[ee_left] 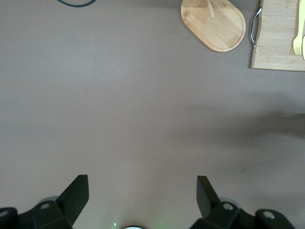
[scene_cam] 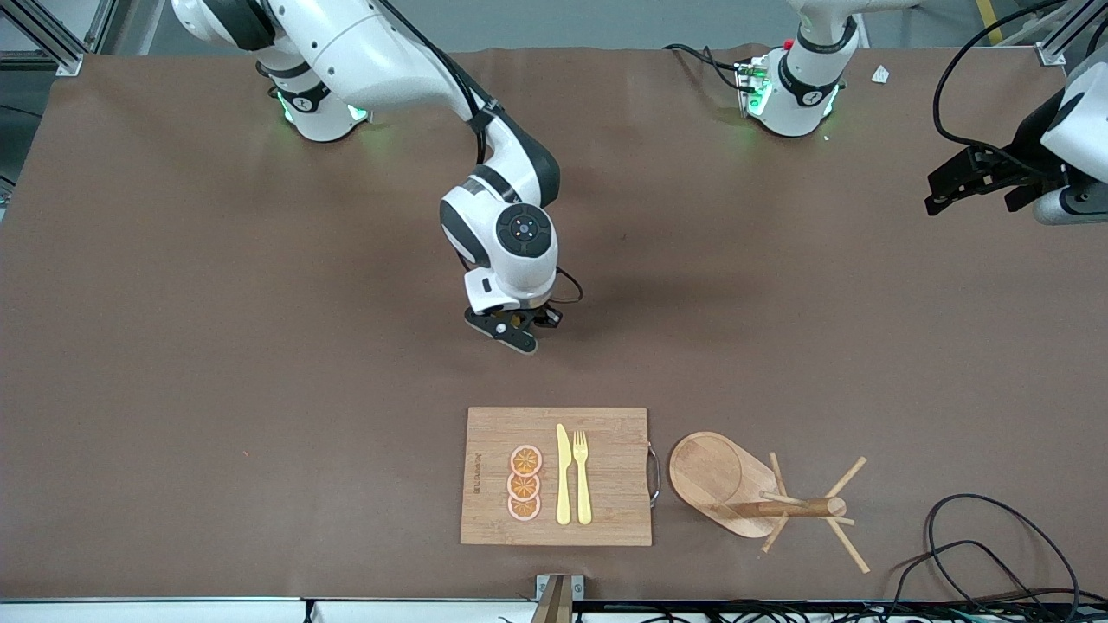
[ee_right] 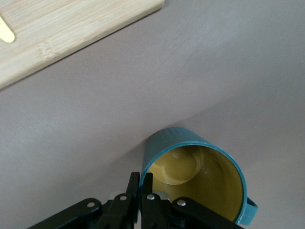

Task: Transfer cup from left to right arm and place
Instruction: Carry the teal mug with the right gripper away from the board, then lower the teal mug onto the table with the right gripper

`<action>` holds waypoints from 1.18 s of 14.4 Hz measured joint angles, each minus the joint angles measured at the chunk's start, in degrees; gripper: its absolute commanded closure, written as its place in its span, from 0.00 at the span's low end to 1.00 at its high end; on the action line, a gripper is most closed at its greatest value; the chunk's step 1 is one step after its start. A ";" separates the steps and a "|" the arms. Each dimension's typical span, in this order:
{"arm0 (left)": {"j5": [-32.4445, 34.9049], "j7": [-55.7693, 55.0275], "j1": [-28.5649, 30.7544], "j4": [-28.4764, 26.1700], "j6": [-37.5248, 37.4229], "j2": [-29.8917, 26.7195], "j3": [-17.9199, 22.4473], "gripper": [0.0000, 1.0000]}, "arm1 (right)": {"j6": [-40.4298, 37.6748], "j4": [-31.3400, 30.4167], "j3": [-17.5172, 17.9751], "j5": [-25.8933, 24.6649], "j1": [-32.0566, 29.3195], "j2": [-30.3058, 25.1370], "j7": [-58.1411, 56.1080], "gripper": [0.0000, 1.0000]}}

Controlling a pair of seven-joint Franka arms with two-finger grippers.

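Brown-covered bench (scene_cam: 216, 363). We see right tool (scene_cam: 519, 327) near bench centre, fingers clamped together on rim of cup (ee_right: 200, 181); rim pinch keeps cup upright for placing. Left tool (scene_cam: 974, 180) waits at left arm's end, fingers apart.

The right gripper (scene_cam: 522, 329) hangs low over the brown table (scene_cam: 216, 346), toward the middle, its fingers drawn together; whatever it may hold is hidden under the wrist. The left gripper (scene_cam: 969, 183) waits up in the air over the left arm's end of the table. Nearer the front camera lies a wooden cutting board (scene_cam: 606, 510) carrying three orange slices (scene_cam: 525, 483), a yellow knife (scene_cam: 563, 474) and a yellow fork (scene_cam: 582, 476). Just beside it, toward the left arm's end, stands a wooden mug tree (scene_cam: 762, 497).
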 measured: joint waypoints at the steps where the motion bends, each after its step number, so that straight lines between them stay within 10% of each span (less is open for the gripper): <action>1: 0.00 0.00 0.00 -0.01 0.00 0.06 0.01 0.00 | -1.92 -0.03 -0.12 -0.05 -0.45 -1.59 -3.53 1.00; 17: 0.68 0.06 -0.28 0.80 0.95 0.26 -0.55 0.00 | -1.59 -40.50 -0.62 -0.33 -28.24 -45.61 -55.40 1.00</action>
